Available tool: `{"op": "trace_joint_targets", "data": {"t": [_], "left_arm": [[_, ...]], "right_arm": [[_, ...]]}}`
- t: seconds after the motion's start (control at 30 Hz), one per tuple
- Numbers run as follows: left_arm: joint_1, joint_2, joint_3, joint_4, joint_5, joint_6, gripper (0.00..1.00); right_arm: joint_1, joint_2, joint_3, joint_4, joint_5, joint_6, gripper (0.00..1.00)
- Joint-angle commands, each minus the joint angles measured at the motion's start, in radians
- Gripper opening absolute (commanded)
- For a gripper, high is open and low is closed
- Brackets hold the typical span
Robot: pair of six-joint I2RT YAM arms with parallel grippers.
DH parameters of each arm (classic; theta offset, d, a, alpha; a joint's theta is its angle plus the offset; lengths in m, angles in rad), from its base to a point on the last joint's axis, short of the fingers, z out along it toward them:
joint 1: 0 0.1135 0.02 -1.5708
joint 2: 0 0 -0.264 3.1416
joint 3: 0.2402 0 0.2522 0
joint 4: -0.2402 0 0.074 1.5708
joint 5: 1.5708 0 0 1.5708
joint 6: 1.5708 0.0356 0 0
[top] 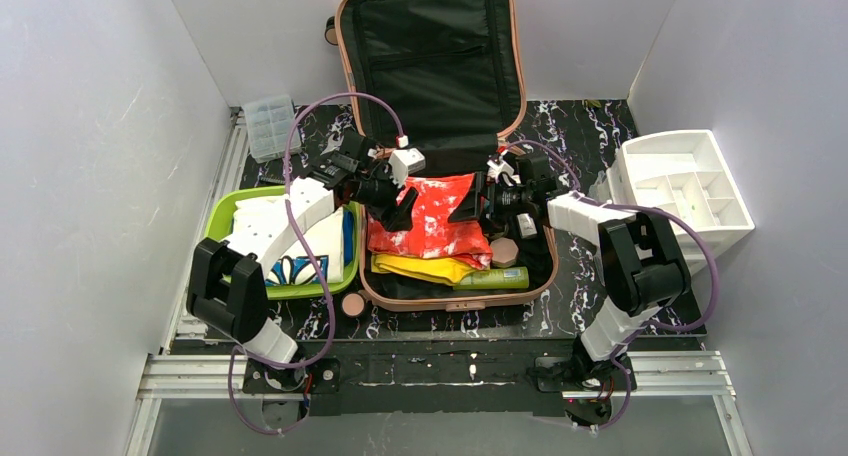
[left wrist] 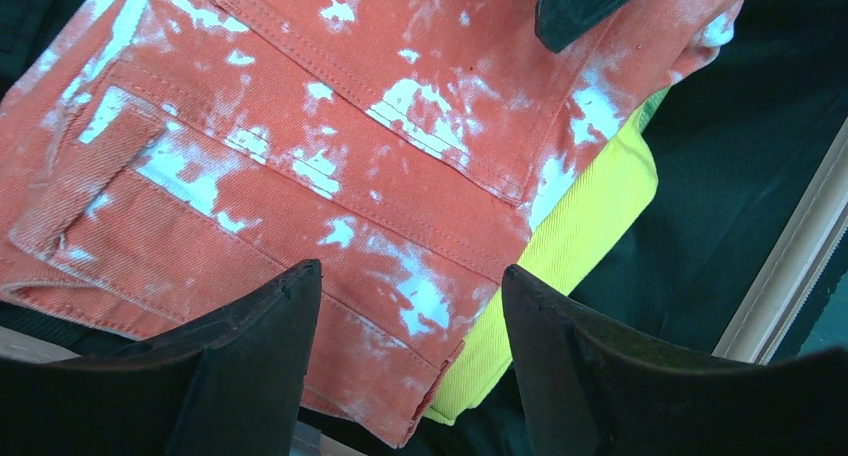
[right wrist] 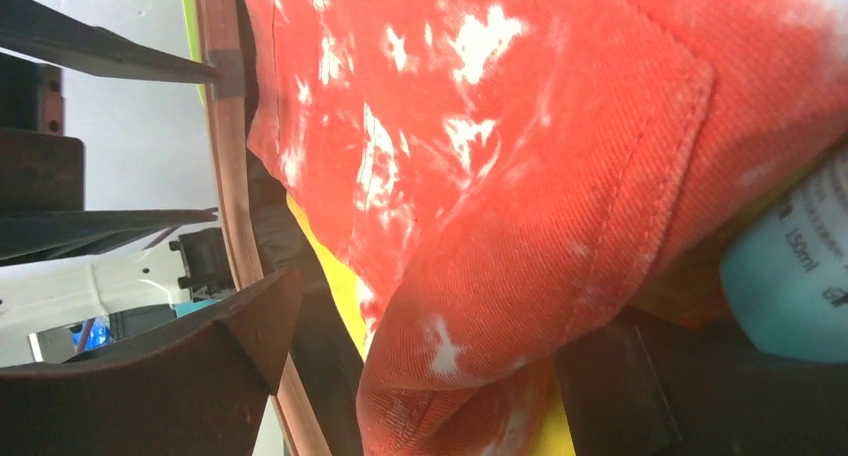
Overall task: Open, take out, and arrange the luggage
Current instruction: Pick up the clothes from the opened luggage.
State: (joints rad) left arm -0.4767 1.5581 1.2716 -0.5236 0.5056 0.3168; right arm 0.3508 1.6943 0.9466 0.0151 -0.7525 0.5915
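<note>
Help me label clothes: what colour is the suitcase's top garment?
The garment is orange-red with white splotches, clearest in the left wrist view.

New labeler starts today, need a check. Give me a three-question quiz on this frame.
1. True or false: the suitcase is shut.
2. What peeks out from under the orange garment? A yellow cloth; B blue towel; C shoes.
3. Fill in: the left pincer and right pincer both stand ___ over that garment.
Key: 1 false; 2 A; 3 open.
</note>
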Motion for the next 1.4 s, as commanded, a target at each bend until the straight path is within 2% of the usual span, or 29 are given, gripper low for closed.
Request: {"op": "trace_joint_targets", "data": {"t": [0.0,0.07,0.27,0.37,0.43,0.53,0.57,0.63,0.67,0.73,0.83,1.0,1.17,1.37], "left_arm": [[-0.015,0.010,0.024,0.003,0.022,-0.021,0.65],[-0.030,0.016,0.025,0.018,0.014,-0.031,0.65],[-0.077,0.045,0.051,0.032,-0.006,-0.048,0.65],[-0.085,0.055,0.067,0.036,-0.012,-0.057,0.65],[-0.086,0.058,0.074,0.036,-0.015,-0.060,0.65],[-0.086,0.049,0.075,0.028,-0.029,-0.058,0.65],[-0.086,0.044,0.075,0.023,-0.035,-0.056,0.65],[-0.086,0.033,0.070,0.016,-0.045,-0.046,0.65],[-0.086,0.027,0.066,0.012,-0.050,-0.044,0.65],[-0.086,0.016,0.061,0.002,-0.057,-0.040,0.65],[-0.086,-0.003,0.050,-0.013,-0.071,-0.033,0.65],[-0.085,-0.026,0.037,-0.029,-0.143,-0.032,0.65],[-0.062,-0.059,0.022,-0.033,-0.209,-0.051,0.68],[0.011,-0.076,0.008,-0.024,-0.249,-0.105,0.75]], "right_arm": [[-0.022,0.072,-0.034,0.055,0.076,-0.043,0.99],[-0.022,0.092,0.000,0.028,0.077,-0.081,0.99],[-0.022,0.051,-0.082,0.202,0.063,0.062,0.98],[-0.019,0.048,-0.113,0.202,0.062,0.088,0.99],[-0.004,0.046,-0.147,0.278,0.031,0.107,0.98],[0.018,0.038,-0.100,0.148,0.082,0.002,0.97],[0.022,0.040,-0.088,0.131,0.100,-0.001,0.93],[0.023,0.042,-0.078,0.132,0.115,0.028,0.74],[0.023,0.045,-0.063,0.101,0.142,0.031,0.70],[0.024,0.049,-0.008,0.020,0.205,0.013,0.68],[0.023,0.053,0.042,-0.072,0.245,-0.016,0.50],[0.024,0.054,0.129,-0.114,0.207,-0.074,0.01],[0.039,-0.005,0.250,-0.171,0.188,-0.143,0.01],[0.058,-0.042,0.300,-0.180,0.192,-0.173,0.01]]}}
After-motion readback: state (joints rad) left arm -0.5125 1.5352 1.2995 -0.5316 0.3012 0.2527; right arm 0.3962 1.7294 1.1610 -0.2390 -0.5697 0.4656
